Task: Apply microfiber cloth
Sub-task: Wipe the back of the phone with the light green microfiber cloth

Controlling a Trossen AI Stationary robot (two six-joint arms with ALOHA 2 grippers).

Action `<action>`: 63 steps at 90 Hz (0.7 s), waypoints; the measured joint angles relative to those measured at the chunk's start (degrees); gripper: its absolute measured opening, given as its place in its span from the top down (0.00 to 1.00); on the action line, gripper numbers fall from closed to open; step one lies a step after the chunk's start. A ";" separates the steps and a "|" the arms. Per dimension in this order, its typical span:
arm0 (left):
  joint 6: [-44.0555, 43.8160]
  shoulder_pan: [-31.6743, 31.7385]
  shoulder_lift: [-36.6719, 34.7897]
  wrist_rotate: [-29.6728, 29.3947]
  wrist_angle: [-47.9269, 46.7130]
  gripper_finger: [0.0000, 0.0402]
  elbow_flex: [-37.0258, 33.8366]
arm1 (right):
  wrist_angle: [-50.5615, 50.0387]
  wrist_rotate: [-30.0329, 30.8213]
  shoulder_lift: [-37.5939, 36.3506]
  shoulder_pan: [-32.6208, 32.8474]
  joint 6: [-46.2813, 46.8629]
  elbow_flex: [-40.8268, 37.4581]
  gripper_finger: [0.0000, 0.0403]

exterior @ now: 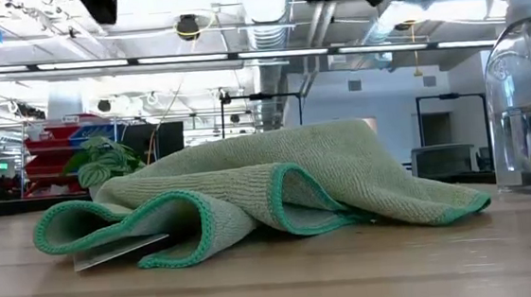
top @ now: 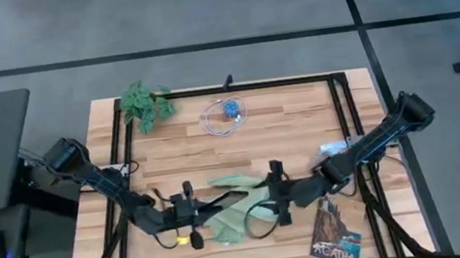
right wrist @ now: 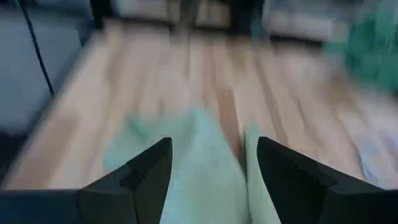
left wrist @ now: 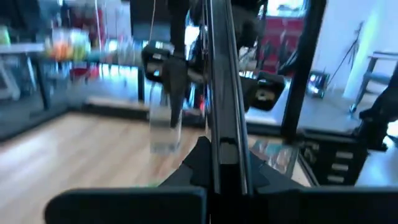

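A: Start at the left. What is there?

B: The left gripper (top: 189,213) is held well above the near part of the wooden table (top: 300,130), at the left edge of the microfiber cloth (top: 240,204). In its wrist view the two fingers are pressed together on a thin dark slab held edge-on, probably the black phone (left wrist: 225,112), though that view is blurred.

A: And the cloth itself?

B: Bunched in the middle of the near half, between the two grippers. From table height it lies in loose rolled folds with a darker green stitched hem (exterior: 279,204), and a white tag (exterior: 122,251) pokes out underneath.

A: How would it handle?

B: I'd judge it light, soft and limp, so it will droop and drag rather than keep its shape. A hemmed fold or corner is the best place to pinch.

A: The right side?

B: The right gripper (top: 277,193) is at the cloth's right edge, fingers (right wrist: 143,177) apart with fabric lying below them. A spray bottle (exterior: 524,81) stands beyond.
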 joint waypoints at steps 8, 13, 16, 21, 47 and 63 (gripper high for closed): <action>3.22 -0.03 1.07 0.08 5.41 1.00 -0.35 | 16.91 -0.21 0.17 0.41 -4.65 -4.44 0.45; 4.98 0.15 1.70 0.46 7.26 1.00 -0.36 | 24.95 -0.50 0.98 0.24 -6.57 -5.20 0.46; 5.63 0.19 2.14 0.78 8.41 1.00 -0.37 | 27.49 -0.80 1.40 0.16 -7.64 -5.42 0.46; 6.71 0.37 2.67 1.50 10.36 1.00 -0.37 | 30.86 -1.19 2.23 -0.19 -8.88 -5.42 0.47; 8.78 1.09 3.37 1.69 13.77 0.99 -0.22 | 38.70 -6.98 4.59 -2.15 -11.08 -4.39 0.57; 8.90 1.93 3.37 3.11 13.30 0.98 0.70 | 37.69 -10.99 4.57 -4.12 -11.05 -1.74 0.62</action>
